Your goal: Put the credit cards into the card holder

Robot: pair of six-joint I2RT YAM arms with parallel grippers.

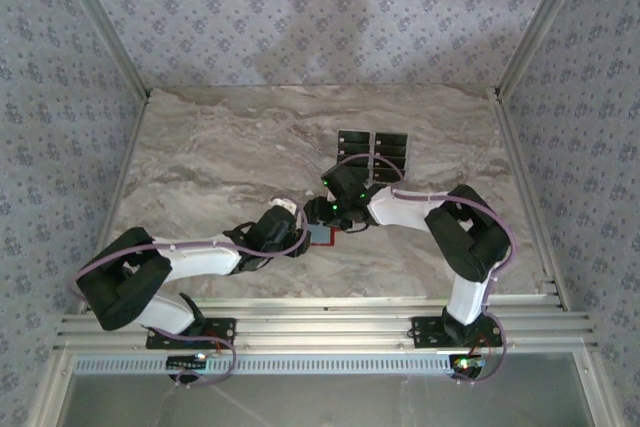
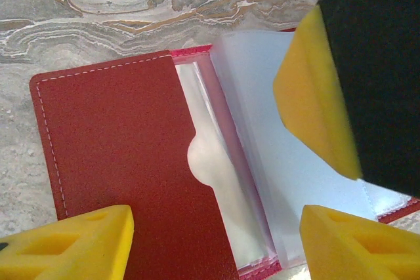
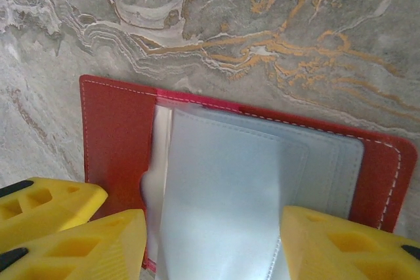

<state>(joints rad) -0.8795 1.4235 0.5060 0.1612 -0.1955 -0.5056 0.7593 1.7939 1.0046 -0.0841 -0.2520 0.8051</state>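
Marble tabletop (image 1: 220,147), floral-patterned walls (image 1: 300,7)

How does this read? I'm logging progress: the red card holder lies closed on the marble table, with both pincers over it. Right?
Not quite. The card holder lies open, not closed: the right wrist view shows its pale pockets spread between the red covers. The rest stands: it lies on the marble table, with the left pincer and the right pincer over it.
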